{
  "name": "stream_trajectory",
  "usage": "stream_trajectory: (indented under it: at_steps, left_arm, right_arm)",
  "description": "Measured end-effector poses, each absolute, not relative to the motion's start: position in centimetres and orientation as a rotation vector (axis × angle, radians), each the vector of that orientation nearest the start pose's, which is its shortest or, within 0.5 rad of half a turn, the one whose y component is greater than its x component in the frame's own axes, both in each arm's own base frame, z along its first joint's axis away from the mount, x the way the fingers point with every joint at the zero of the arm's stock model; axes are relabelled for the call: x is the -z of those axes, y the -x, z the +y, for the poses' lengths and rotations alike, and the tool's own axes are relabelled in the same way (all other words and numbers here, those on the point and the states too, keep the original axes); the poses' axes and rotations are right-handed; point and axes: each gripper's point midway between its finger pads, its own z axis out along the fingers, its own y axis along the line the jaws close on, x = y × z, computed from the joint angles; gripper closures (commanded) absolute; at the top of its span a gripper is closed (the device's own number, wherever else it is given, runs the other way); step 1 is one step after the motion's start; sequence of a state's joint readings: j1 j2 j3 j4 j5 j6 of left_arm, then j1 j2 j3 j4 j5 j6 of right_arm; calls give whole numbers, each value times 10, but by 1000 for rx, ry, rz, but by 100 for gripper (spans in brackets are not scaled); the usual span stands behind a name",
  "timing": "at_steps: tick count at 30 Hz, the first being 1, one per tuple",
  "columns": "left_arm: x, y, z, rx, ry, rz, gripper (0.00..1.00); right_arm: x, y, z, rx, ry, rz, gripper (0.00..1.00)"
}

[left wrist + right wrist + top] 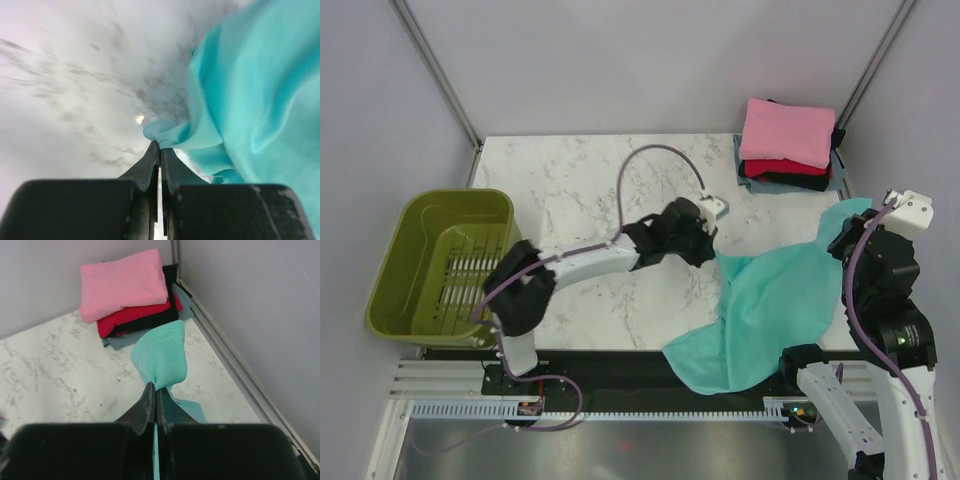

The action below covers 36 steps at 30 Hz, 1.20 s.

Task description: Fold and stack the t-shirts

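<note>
A teal t-shirt (pixel 770 305) is held up between my grippers over the right half of the marble table, and its lower hem hangs over the near edge. My left gripper (pixel 713 250) is shut on a fold at the shirt's left edge (pixel 167 132); in the left wrist view the left gripper (pixel 160 146) has its jaws pressed together. My right gripper (pixel 850 232) is shut on the shirt's far right corner (pixel 162 352), which bunches above the closed right gripper (pixel 156 387). At the back right is a folded stack with a pink shirt (pixel 788 130) on top, then red (pixel 135 317), black (pixel 170 287) and grey-blue (pixel 122 340).
An olive-green plastic basket (pixel 440 265) stands off the table's left edge. A metal frame rail (pixel 235 365) and grey walls close in the back right corner beside the stack. The left arm's purple cable (pixel 655 160) loops over the middle of the table (pixel 570 190).
</note>
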State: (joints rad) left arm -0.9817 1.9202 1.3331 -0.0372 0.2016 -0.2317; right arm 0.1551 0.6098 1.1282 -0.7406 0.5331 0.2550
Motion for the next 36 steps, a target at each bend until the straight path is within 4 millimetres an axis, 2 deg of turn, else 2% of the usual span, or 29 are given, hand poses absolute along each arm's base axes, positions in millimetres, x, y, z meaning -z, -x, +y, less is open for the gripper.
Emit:
stream_trajectory:
  at_steps: [2, 4, 5, 6, 7, 8, 10, 12, 13, 16, 19, 22, 25, 28, 30, 33, 34, 36]
  left_arm:
    - [-161, -273, -428, 799, -881, 2044, 98]
    - [-242, -288, -387, 715, -775, 1927, 98]
    - [-289, -289, -366, 687, -722, 1846, 98]
    - [-326, -284, -350, 677, -685, 1777, 98]
    - [-371, -274, -329, 671, -643, 1690, 98]
    - [-408, -262, -310, 673, -608, 1618, 98]
    - [-471, -234, -266, 676, -533, 1485, 98]
    - [-510, -209, -222, 658, -472, 1404, 98]
    - [-521, -200, -204, 651, -449, 1379, 98]
    - [-546, -172, -156, 632, -393, 1315, 98]
    - [-545, -153, -133, 624, -406, 1299, 98]
    - [-540, -138, -122, 633, -450, 1291, 98]
    - [-538, -131, -118, 638, -476, 1284, 98]
    - [-538, -131, -116, 614, -488, 1282, 98]
    - [-538, -137, -114, 567, -492, 1273, 98]
    - [-528, -161, -115, 435, -476, 1287, 98]
    - [-523, -169, -117, 396, -476, 1299, 98]
    - [-506, -197, -131, 286, -487, 1333, 98]
  right_arm:
    - [-358, -212, -40, 117, -439, 1669, 100]
    - [-375, -207, -35, 63, -424, 1625, 100]
    - [-387, -205, -33, 40, -419, 1594, 100]
    - [-399, -203, -31, 18, -414, 1564, 100]
    - [-413, -199, -30, -2, -410, 1530, 100]
    - [-427, -196, -29, -23, -405, 1493, 100]
    - [-452, -186, -28, -53, -394, 1429, 100]
    - [-475, -176, -26, -80, -368, 1370, 100]
    - [-485, -170, -25, -89, -352, 1346, 100]
    - [-515, -147, -22, -123, -306, 1257, 100]
    - [-546, -114, -23, -161, -277, 1140, 100]
    - [-569, -78, -23, -200, -247, 1021, 100]
    - [-588, -51, -20, -227, -203, 922, 100]
    - [-602, -42, -16, -244, -165, 870, 100]
    - [-610, -50, -10, -252, -139, 866, 100]
    - [-615, -91, 0, -255, -121, 917, 100]
    - [-613, -114, 4, -251, -119, 955, 100]
    - [-601, -175, 15, -240, -112, 1061, 100]
